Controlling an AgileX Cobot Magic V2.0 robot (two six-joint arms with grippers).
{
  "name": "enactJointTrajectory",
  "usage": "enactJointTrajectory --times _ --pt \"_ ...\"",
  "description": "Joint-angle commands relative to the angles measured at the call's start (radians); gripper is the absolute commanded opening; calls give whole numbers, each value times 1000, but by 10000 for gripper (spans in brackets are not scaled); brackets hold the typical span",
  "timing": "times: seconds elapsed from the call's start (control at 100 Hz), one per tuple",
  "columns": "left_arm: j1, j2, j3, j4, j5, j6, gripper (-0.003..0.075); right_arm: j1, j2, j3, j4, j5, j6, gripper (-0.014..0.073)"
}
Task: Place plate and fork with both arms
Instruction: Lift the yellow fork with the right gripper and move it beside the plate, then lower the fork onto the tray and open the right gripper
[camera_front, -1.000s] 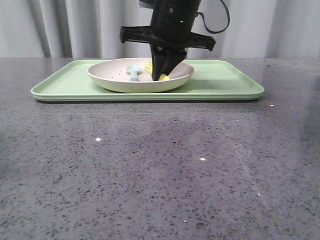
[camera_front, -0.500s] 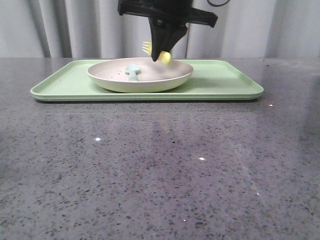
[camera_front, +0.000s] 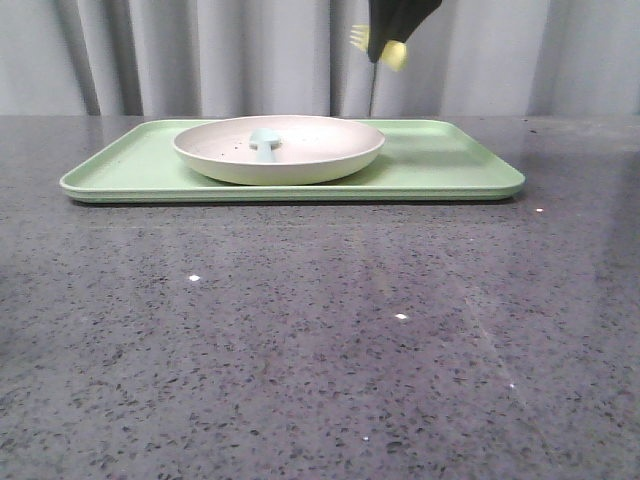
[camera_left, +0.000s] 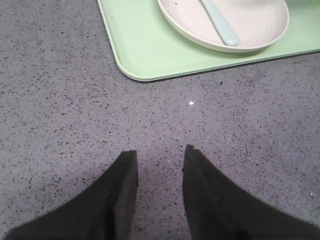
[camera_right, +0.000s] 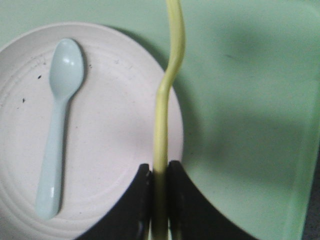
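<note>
The near part of the worktop (camera_front: 320, 340) is a dark speckled stone-like surface with nothing resting on it.

Left end effector (camera_left: 159, 172): hovers low over the worktop, near the tray's near-left corner. Its two dark fingers stand slightly apart with nothing between them; it is released.

Tray (camera_front: 450, 165): a light green rectangular tray lies across the far part of the worktop. The plate (camera_front: 230, 165) sits on its left-centre area. A pale blue spoon (camera_front: 264, 143) lies inside the plate.

Right end effector (camera_right: 160, 197): raised above the tray, to the right of the plate's centre, mostly cut off at the upper edge of the front view. It is clenched on the fork (camera_right: 167, 100), gripping it edge-on around its middle, with the two ends projecting on either side of the fingers. The fork is airborne and touches nothing else.

Handling judgement:
- Fork: appears to be thin, light plastic with a curved profile; likely to flex and to pivot in a narrow pinch. A hold near the middle is steadier.
- Plate: appears rigid and smooth, possibly slippery, and may chip if dropped. The rim is the only practical place to take hold. The loose spoon may slide if the plate tilts.

Markings: no brand, label or readable writing is visible on any item.
</note>
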Motion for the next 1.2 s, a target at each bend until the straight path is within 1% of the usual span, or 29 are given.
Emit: enactJointTrajectory --times 0.0,0.27,0.47,0.65,0.85,0.92,0.97,1.09,1.14,1.19 --pt "0 -6 -27 -23 -53 -11 230 -27 -79 -22 -22 96 0 -35" --pt "0 -6 -27 -23 -53 -11 230 -69 -84 49 5 89 -1 -35" --pt "0 -6 -27 -23 -53 -11 230 -74 -84 136 13 54 -3 -35" --pt "0 -6 -27 -23 -53 -11 230 -74 -84 221 70 -16 -13 -35" --pt "0 -6 -27 -23 -49 -11 230 -74 -84 254 70 -18 -13 -28" --pt "0 -6 -27 -23 -49 -11 230 -74 -84 254 70 -18 -13 6" --pt "0 -6 -27 -23 -49 -11 230 -74 -84 254 70 -15 -15 53" --pt "0 -6 -27 -23 -47 -11 230 -74 -84 254 70 -15 -19 230" --pt "0 -6 -27 -23 -45 -11 230 -77 -84 254 70 -16 -19 282" --pt "0 -6 -27 -23 -41 -11 230 -80 -84 254 70 -17 -19 306"
